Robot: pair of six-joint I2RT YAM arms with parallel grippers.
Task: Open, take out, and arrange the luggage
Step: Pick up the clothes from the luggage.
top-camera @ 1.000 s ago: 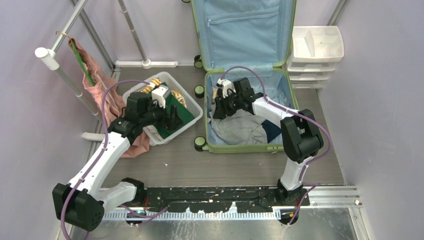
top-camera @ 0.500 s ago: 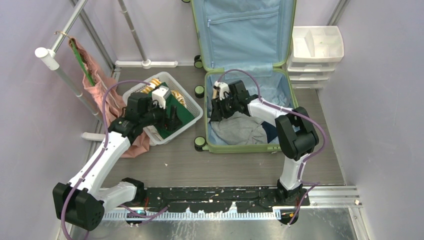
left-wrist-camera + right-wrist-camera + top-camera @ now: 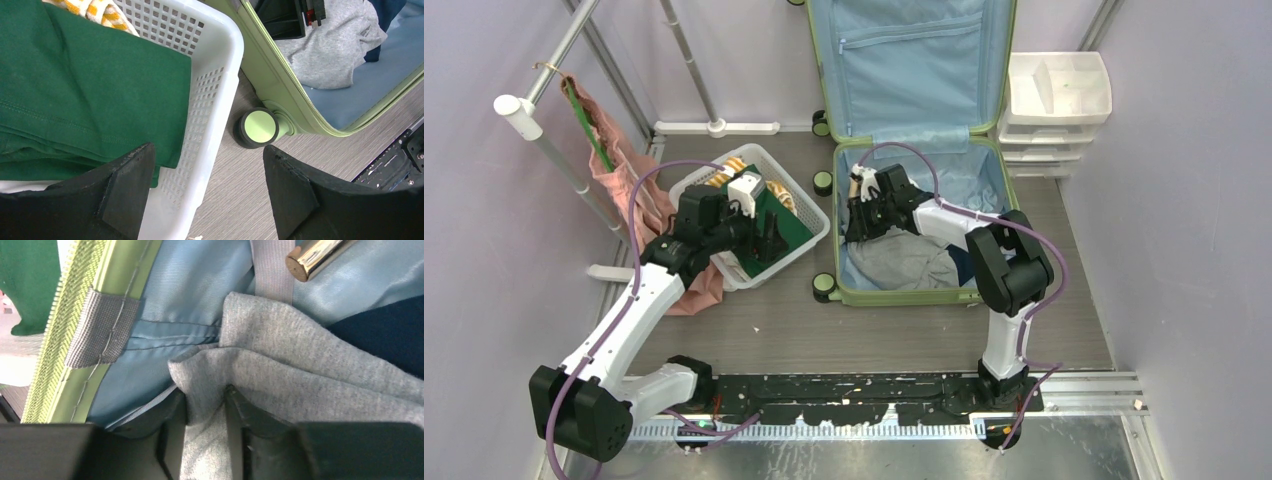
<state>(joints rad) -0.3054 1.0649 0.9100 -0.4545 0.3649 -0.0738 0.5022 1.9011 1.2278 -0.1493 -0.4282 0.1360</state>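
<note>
The light-green luggage (image 3: 894,297) lies open on the floor, its lid leaning on the back wall, pale blue lining (image 3: 200,280) showing. A grey garment (image 3: 909,260) and a navy one (image 3: 964,265) lie inside. My right gripper (image 3: 856,225) is down by the left inner wall, its jaws closing on a fold of the grey garment (image 3: 310,365); the gripper (image 3: 206,395) has cloth filling the gap. My left gripper (image 3: 772,240) hangs open over the white basket's rim (image 3: 220,65), holding nothing (image 3: 207,150).
The basket (image 3: 809,215) holds a folded green garment (image 3: 90,85) and a yellow-striped item (image 3: 734,165). A suitcase wheel (image 3: 257,127) sits beside the basket. A white drawer unit (image 3: 1059,100) stands at the right, and a rail with pink cloth (image 3: 639,180) at the left. A shiny metal tube (image 3: 315,257) lies on the lining.
My right gripper has shifted a little left toward the suitcase's left wall and its jaws have narrowed onto the grey garment. The left arm has not moved.
</note>
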